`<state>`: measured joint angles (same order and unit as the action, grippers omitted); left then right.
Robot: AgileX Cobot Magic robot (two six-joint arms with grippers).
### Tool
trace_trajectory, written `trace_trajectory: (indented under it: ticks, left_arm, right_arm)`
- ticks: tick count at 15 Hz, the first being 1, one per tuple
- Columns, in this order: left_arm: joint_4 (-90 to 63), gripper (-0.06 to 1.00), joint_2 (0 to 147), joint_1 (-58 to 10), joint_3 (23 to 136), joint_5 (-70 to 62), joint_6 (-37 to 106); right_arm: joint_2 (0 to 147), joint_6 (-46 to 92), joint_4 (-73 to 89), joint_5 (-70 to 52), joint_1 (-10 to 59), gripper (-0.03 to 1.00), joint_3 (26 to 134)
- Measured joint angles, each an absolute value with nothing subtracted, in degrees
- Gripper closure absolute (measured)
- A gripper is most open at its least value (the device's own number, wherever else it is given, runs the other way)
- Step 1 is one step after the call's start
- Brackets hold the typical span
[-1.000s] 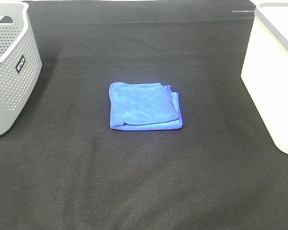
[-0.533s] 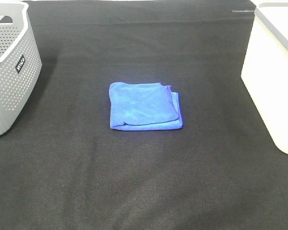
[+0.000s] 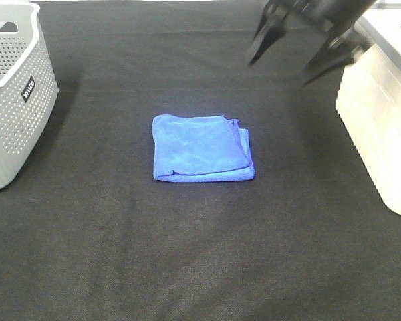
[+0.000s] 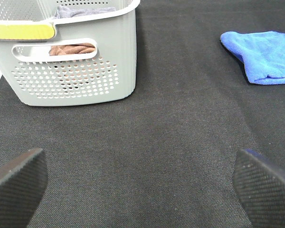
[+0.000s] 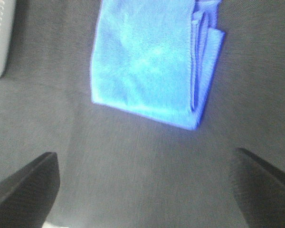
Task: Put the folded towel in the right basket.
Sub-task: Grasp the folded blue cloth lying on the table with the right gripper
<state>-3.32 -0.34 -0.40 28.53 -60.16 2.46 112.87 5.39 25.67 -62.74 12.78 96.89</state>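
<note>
We see the right end effector (image 3: 279, 71) above the far part of the table (image 3: 187, 267), its two fingers spread wide and holding nothing. The folded blue towel (image 3: 202, 148) lies flat at the middle of the table, nearer the camera and to the left of that end effector, well apart from both baskets. It is close to square, slightly wider across than deep, with its layered edges facing the white right basket (image 3: 377, 127). The left end effector (image 4: 141, 190) is also spread and empty, near the grey left basket (image 3: 17, 100) and farther from the towel, so we judge the right arm better placed. The dark table around the towel is bare, which leaves room to descend.
</note>
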Motion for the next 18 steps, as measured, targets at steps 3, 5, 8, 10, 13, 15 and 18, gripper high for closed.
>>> trace_trajectory:
  ticks: [3, 5, 8, 10, 13, 15, 18]
  left_arm:
    - [-3.3, -0.04, -0.3, -0.4, 28.5, -60.2, 2.5]
    - [-3.3, -0.04, -0.3, -0.4, 28.5, -60.2, 2.5]
    - [-3.3, -0.04, -0.3, -0.4, 28.5, -60.2, 2.5]
    - [-3.3, -0.04, -0.3, -0.4, 28.5, -60.2, 2.5]
    - [-3.3, -0.04, -0.3, -0.4, 28.5, -60.2, 2.5]
    - [-3.3, -0.04, -0.3, -0.4, 28.5, -60.2, 2.5]
    - [-3.3, -0.04, -0.3, -0.4, 28.5, -60.2, 2.5]
  right_arm:
    - [126.1, 4.9, 26.3, -62.8, 11.6, 0.03, 104.6]
    - [132.9, 4.8, 27.7, -63.1, 10.7, 0.03, 109.4]
    - [137.9, 4.8, 28.9, -63.1, 9.9, 0.04, 112.6]
    - [140.3, 4.8, 29.2, -63.2, 9.3, 0.04, 112.8]
    - [142.0, 4.8, 29.7, -63.3, 8.9, 0.04, 113.3]
    - [143.5, 4.8, 33.4, -63.0, 8.9, 0.05, 113.8]
    - [145.6, 5.2, 39.8, -61.1, 11.9, 0.10, 114.3]
